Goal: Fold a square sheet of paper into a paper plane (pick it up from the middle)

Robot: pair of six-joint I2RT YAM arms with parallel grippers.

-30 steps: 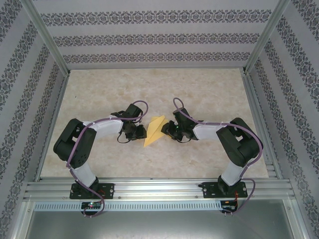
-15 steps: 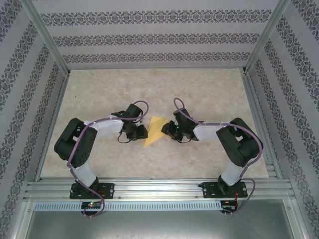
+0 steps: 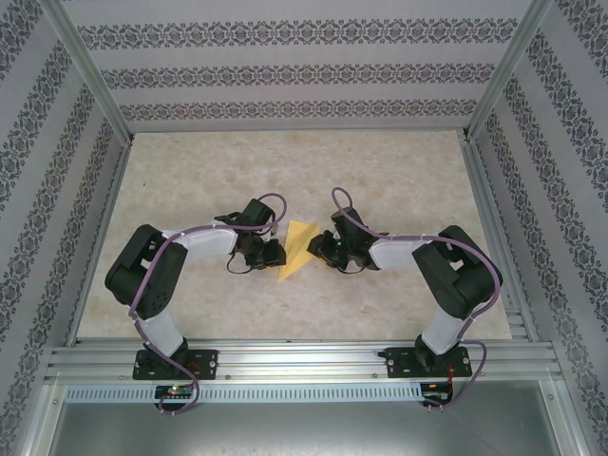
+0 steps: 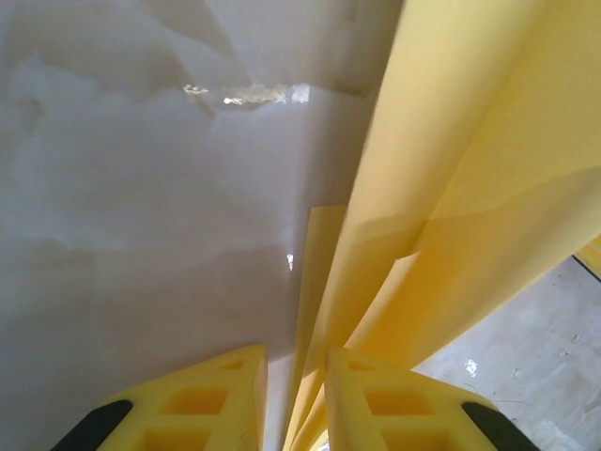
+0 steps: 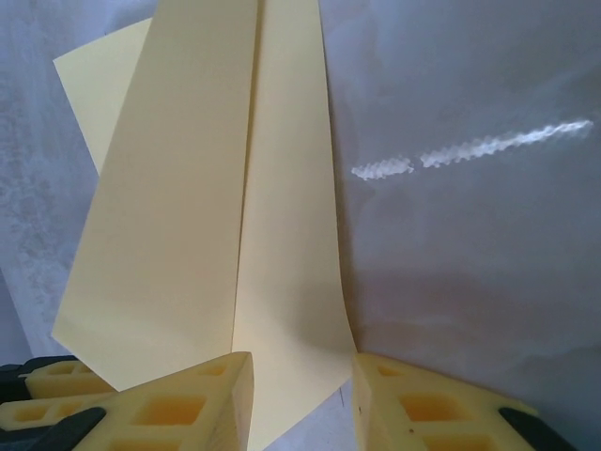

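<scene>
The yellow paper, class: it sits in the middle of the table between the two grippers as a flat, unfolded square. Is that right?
One thing is wrong: the yellow paper is folded, not an unfolded square. The right wrist view shows overlapping layers along a long crease. It does sit in the middle of the table, between the left gripper and the right gripper.

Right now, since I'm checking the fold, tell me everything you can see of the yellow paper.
The paper is thin, plain matte yellow, folded into a long pointed triangle with a centre crease and overlapping flaps. It sits between the grippers, tip toward the near edge. Its layers run into the narrow gap of the left gripper and between the parted jaws of the right gripper; a pinch is unclear.
</scene>
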